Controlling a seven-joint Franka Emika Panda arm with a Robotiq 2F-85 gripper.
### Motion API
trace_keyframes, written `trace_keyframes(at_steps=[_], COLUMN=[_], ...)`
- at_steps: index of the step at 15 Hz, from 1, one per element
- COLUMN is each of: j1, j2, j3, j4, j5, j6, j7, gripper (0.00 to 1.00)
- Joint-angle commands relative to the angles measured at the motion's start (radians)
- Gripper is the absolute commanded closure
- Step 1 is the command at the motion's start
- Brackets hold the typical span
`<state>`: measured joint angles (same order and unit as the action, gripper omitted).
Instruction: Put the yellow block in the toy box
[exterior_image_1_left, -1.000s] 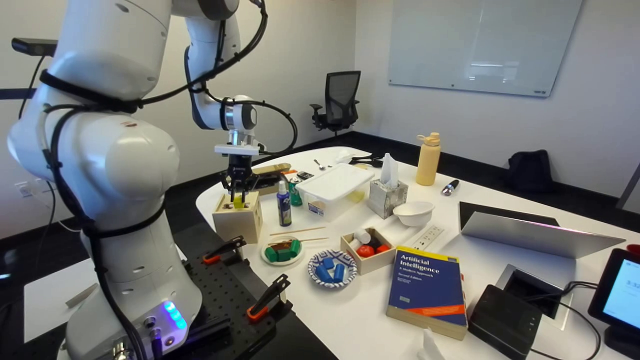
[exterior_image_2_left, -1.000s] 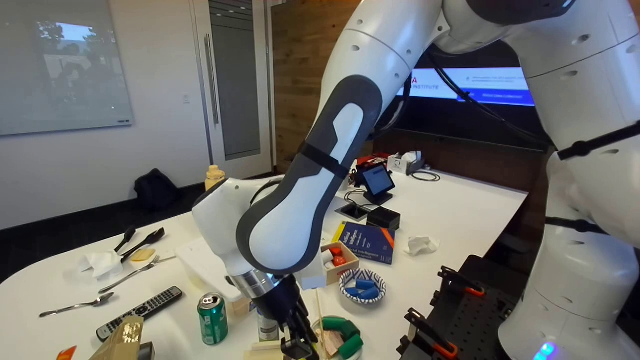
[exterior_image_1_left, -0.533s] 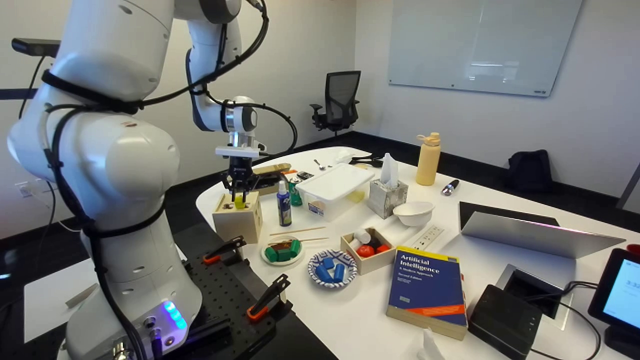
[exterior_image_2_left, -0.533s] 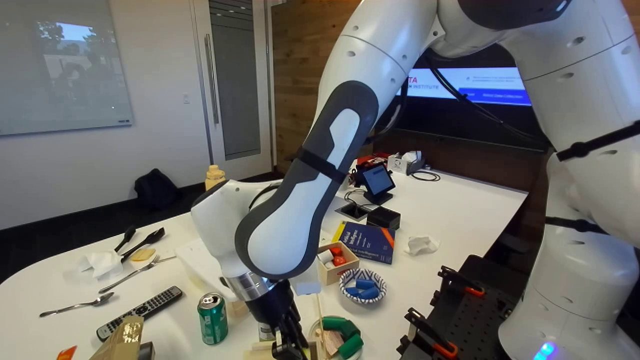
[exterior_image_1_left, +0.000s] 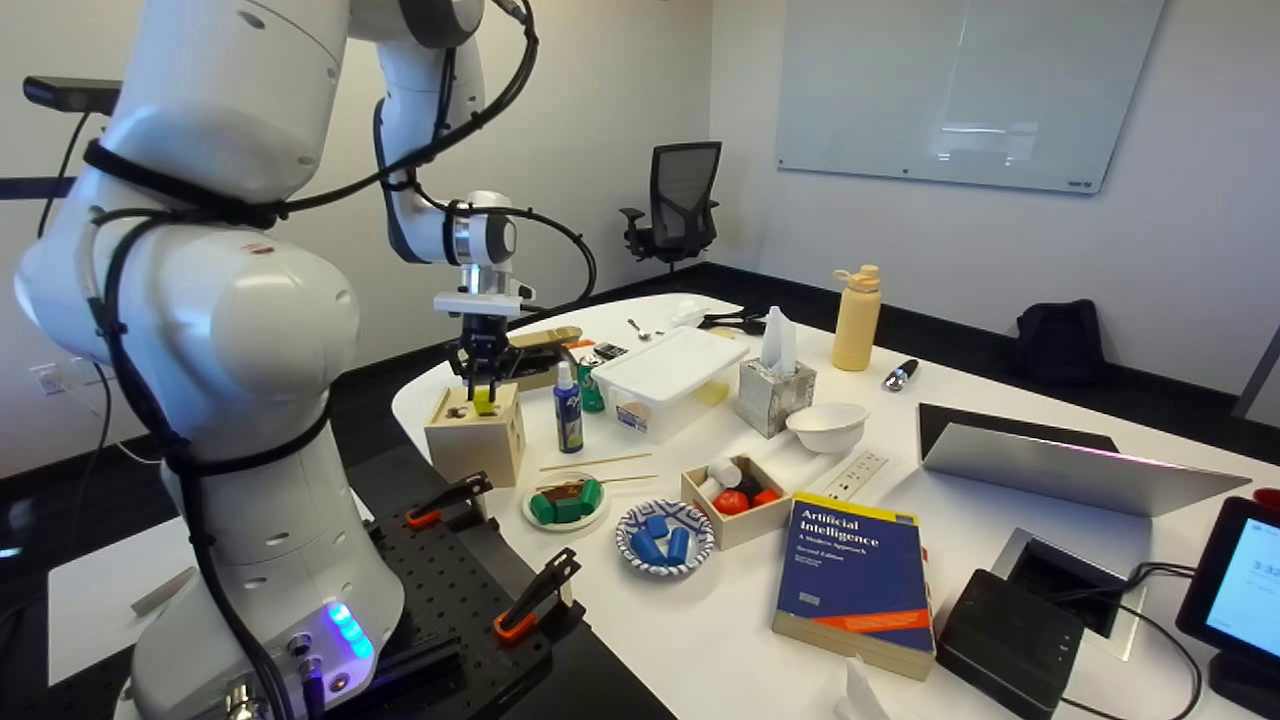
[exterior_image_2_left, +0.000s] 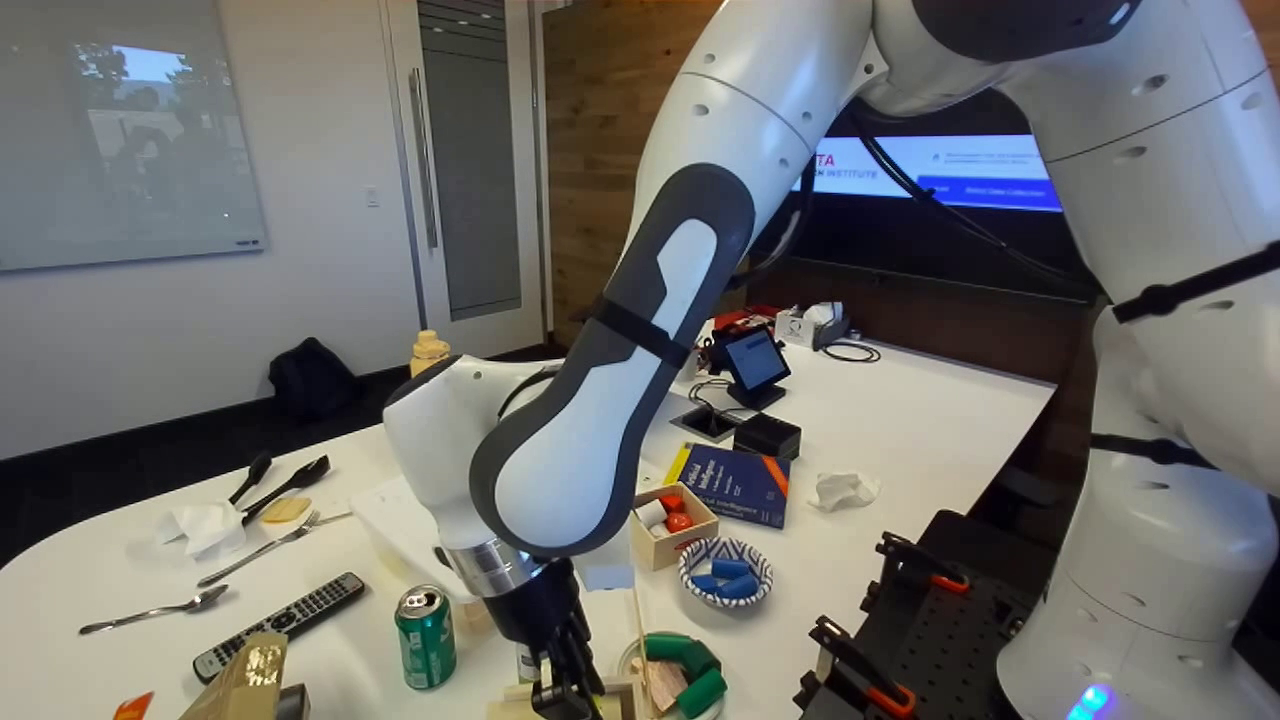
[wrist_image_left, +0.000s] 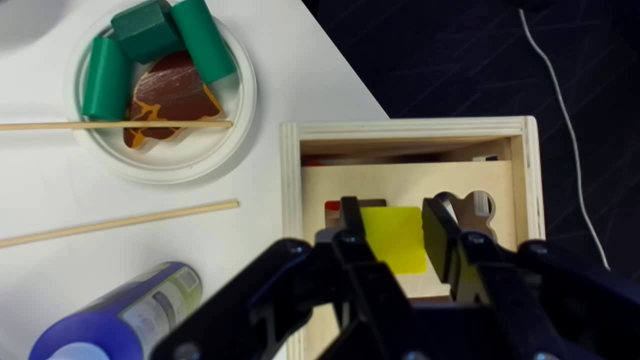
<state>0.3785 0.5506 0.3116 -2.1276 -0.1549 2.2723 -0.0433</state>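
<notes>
So it can presumably drop inside, the gripper (exterior_image_1_left: 482, 395) clamps the yellow block (wrist_image_left: 395, 242) over the toy box (exterior_image_1_left: 468, 455) at left.

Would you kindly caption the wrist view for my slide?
A black pincer grips a square yellow block over a hole-cut, pale wooden box.

Yellow block (wrist_image_left: 395, 242) slightly farther out; jaws likewise

Toy box (exterior_image_1_left: 470, 452) at the edge of the worktop (exterior_image_1_left: 695, 635) shows smooth, layered wood; yellow block (wrist_image_left: 395, 242) looks smooth, matt; can (exterior_image_2_left: 425, 642) is glossy metal.
</notes>
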Motion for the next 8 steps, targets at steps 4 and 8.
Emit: trace_keyframes(at_steps=[4, 8], j1=[0.034, 0.035], j2=[0.002, -0.006], j3=[-0.028, -0.031], j4=[-0.001, -0.008], j5=[-0.010, -0.010], j6=[0.031, 0.024], j7=[0.066, 0.076], gripper=[0.90, 0.90])
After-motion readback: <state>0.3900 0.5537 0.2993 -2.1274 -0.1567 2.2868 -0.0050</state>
